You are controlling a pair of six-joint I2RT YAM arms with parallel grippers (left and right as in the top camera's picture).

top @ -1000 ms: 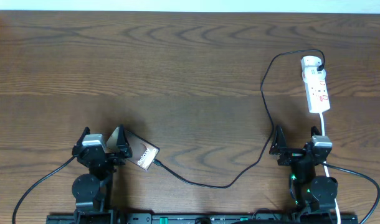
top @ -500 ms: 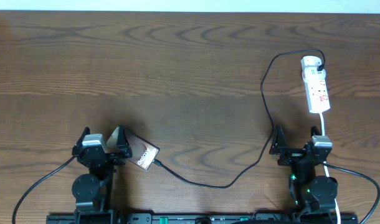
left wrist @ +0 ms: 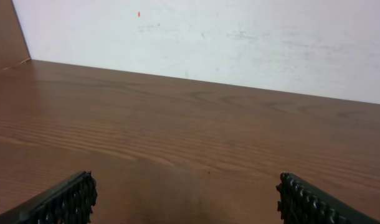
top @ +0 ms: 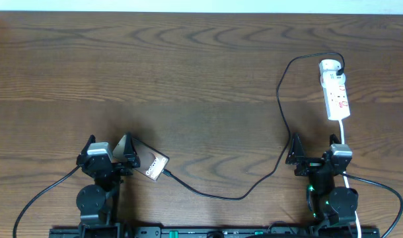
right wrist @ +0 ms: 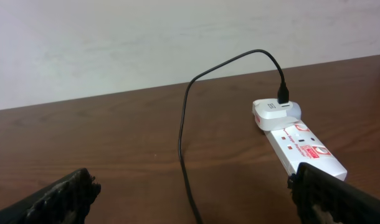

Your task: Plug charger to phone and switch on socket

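The phone (top: 150,162) lies at the front left, dark with white lettering, right beside my left gripper (top: 109,149). The thin black charger cable (top: 241,196) runs from the phone's lower right corner across the front, then up to a white adapter (top: 330,66) at the far end of the white socket strip (top: 336,92). The cable (right wrist: 184,143) and socket strip (right wrist: 302,146) show in the right wrist view. My left gripper (left wrist: 187,199) is open and empty over bare wood. My right gripper (top: 314,149) (right wrist: 193,199) is open and empty.
The socket's white cord (top: 345,142) runs down past the right gripper. A pale wall (left wrist: 240,37) stands behind the table's far edge. Thick black robot cables (top: 43,195) trail at the front corners.
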